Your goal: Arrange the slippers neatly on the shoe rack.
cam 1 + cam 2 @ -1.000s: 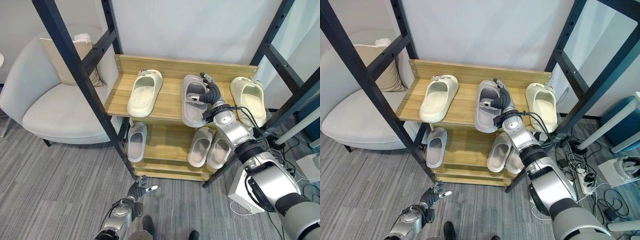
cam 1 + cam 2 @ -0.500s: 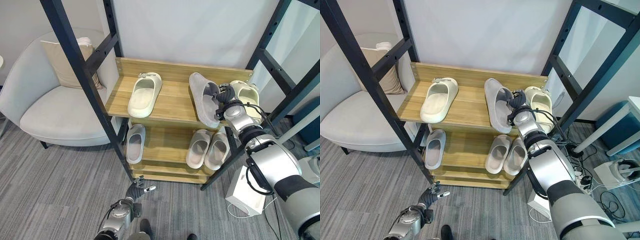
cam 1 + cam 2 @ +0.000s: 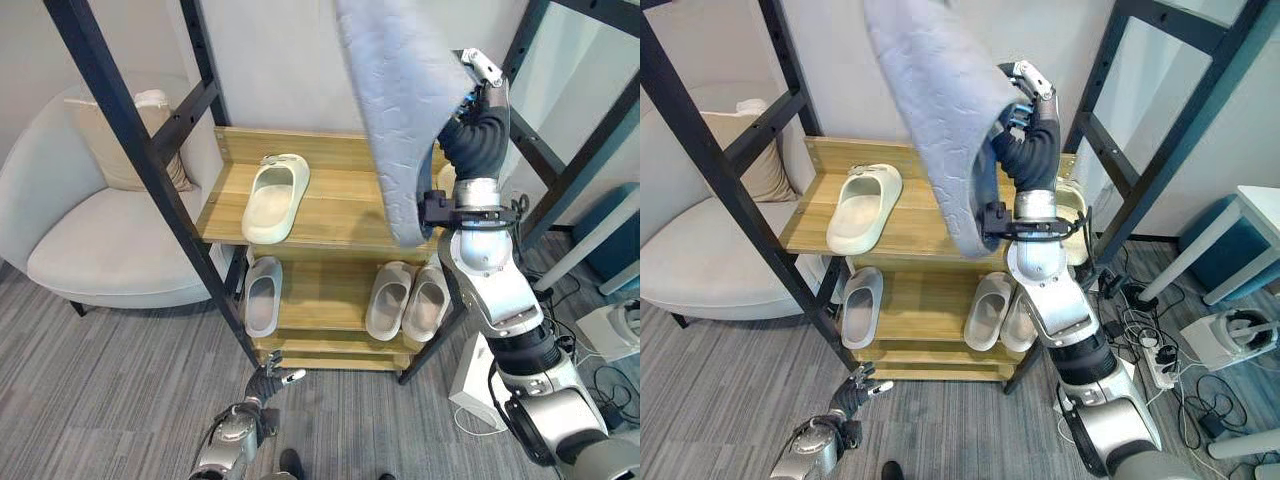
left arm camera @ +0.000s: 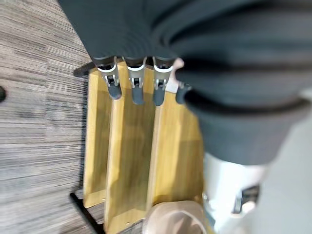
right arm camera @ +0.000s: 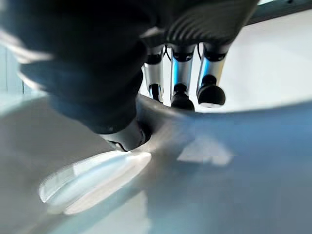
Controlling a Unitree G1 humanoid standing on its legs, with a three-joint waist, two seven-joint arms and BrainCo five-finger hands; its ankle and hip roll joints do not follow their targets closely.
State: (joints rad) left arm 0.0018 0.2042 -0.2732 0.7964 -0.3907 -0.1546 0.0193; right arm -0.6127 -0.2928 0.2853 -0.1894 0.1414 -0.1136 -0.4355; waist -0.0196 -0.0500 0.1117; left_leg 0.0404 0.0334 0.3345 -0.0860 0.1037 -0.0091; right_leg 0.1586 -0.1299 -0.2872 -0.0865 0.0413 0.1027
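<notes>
High in front of the wooden shoe rack (image 3: 330, 205), the right hand (image 3: 1025, 115) holds a grey slipper (image 3: 400, 100) aloft, sole turned toward the head camera. That sole is a long rounded slab with a fine pebbled, cracked-looking texture. In the right wrist view the fingers (image 5: 183, 80) and thumb pinch the slipper's smooth grey strap.

The rack is made of pale, grainy wood planks set inside a black metal frame (image 3: 130, 150). On its top shelf a cream slipper (image 3: 275, 197) lies flat toward the left, thick and smooth with a wide moulded strap. Another cream slipper (image 3: 1072, 215) sits at the right end, mostly hidden behind the raised arm. On the lower shelf a single light grey slipper (image 3: 264, 295) lies at the left, and a light grey pair (image 3: 407, 299) lies side by side, touching, at the right.

The left hand (image 3: 262, 381) hangs low near the grey striped carpet (image 3: 90, 390), holding nothing, its fingers (image 4: 137, 87) straight and relaxed. A rounded pale upholstered armchair (image 3: 80, 235) with a beige cushion (image 3: 135, 135) stands left of the rack.
</notes>
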